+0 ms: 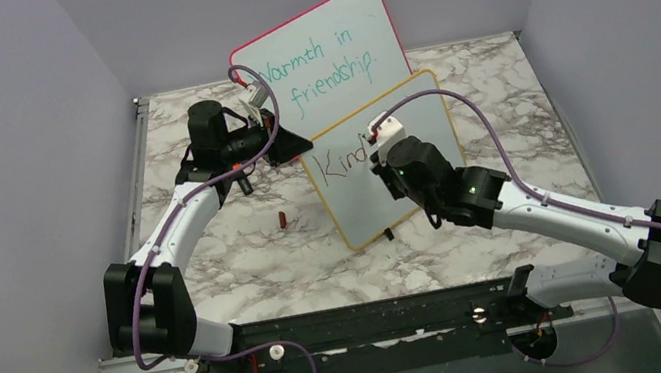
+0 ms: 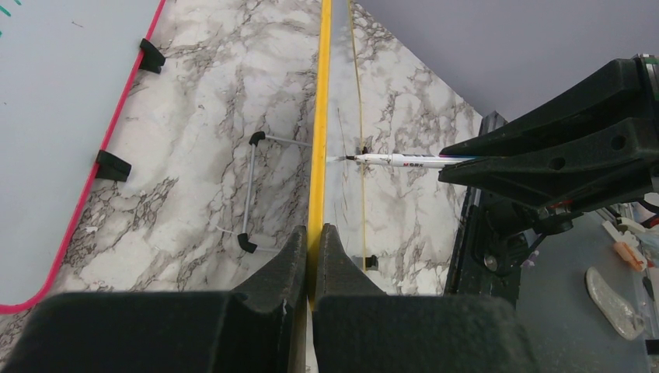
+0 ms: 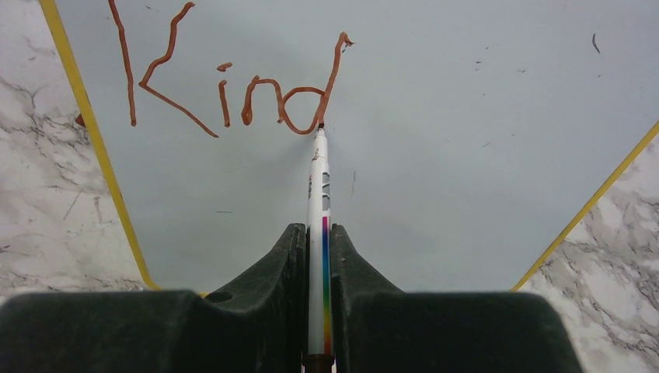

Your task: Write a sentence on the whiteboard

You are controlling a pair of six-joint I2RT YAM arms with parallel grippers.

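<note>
The yellow-framed whiteboard (image 1: pixel 419 136) stands tilted mid-table and fills the right wrist view (image 3: pixel 435 155). The sentence reads "Kind" in reddish-brown (image 3: pixel 225 85), also visible from above (image 1: pixel 343 161). My right gripper (image 3: pixel 319 241) is shut on a white marker (image 3: pixel 318 194) with a rainbow stripe, its tip touching the board at the foot of the "d". My left gripper (image 2: pixel 312 241) is shut on the whiteboard's yellow edge (image 2: pixel 320 116), holding its left side (image 1: pixel 299 146). The marker (image 2: pixel 404 161) and right gripper show edge-on in the left wrist view.
A pink-red-framed board (image 1: pixel 324 51) with teal writing leans behind, also in the left wrist view (image 2: pixel 54 140). A small red marker cap (image 1: pixel 282 219) lies on the marble table (image 1: pixel 246 251). Grey walls enclose three sides.
</note>
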